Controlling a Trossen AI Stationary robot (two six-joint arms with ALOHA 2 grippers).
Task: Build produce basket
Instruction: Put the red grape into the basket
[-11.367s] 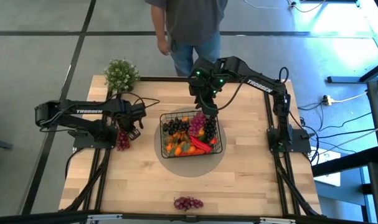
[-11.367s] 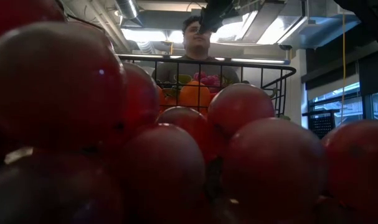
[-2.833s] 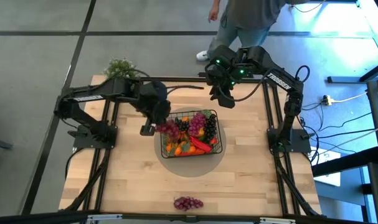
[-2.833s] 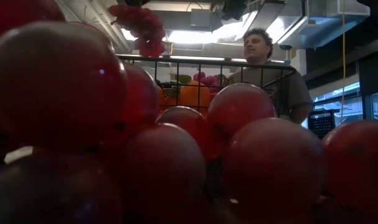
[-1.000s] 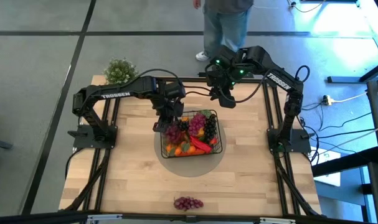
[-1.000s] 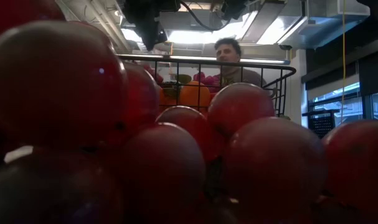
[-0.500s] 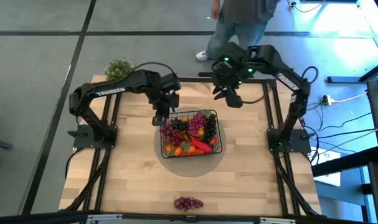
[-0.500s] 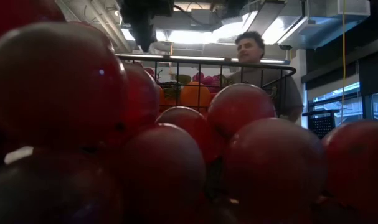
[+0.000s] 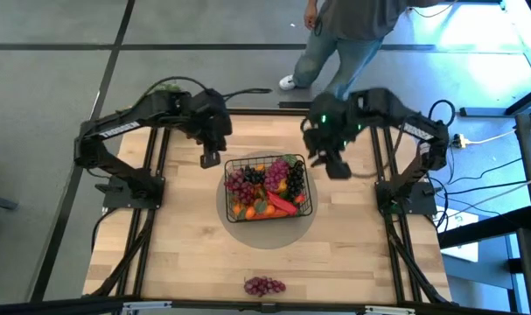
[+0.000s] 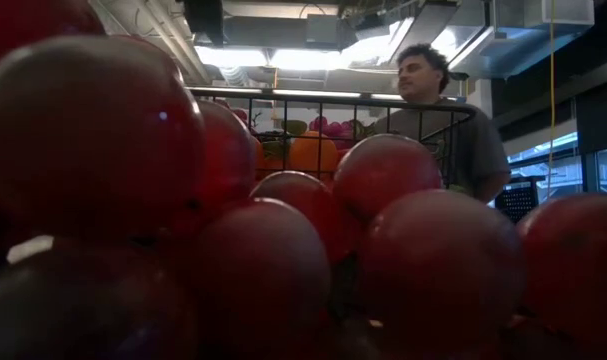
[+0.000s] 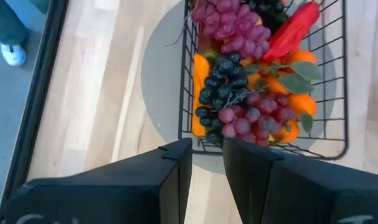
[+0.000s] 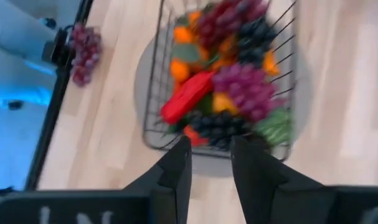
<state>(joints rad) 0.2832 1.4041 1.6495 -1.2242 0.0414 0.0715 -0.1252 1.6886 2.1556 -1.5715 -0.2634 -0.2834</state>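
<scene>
From your overhead camera, the black wire basket [image 9: 268,185] sits on a grey round mat [image 9: 267,229] at the middle of the tabletop [image 9: 186,254], heaped with produce [image 9: 267,188]: red and dark grape bunches, oranges, a red pepper. A separate bunch of red grapes [image 9: 264,285] lies alone near the front edge, well apart from the basket. The left end effector [image 9: 210,160] hangs just beyond the basket's left rear corner, and the right end effector [image 9: 338,168] is off the basket's right side; from above you can't read either set of fingers.

The wrist cameras fill that in. The left wrist view shows the left end effector [image 11: 207,158] with its two dark fingers [image 11: 176,163] a narrow gap apart and nothing between them, looking onto the basket [image 11: 330,147]. The right wrist view shows the right end effector [image 12: 210,158] likewise slightly parted and empty, with the basket [image 12: 152,127] and the lone grapes [image 12: 84,52] beyond.

The low view is mostly blocked by those grapes [image 10: 233,220] up close; behind them you see the basket's rim [image 10: 323,97] and a person [image 10: 443,120] standing past the tabletop.
</scene>
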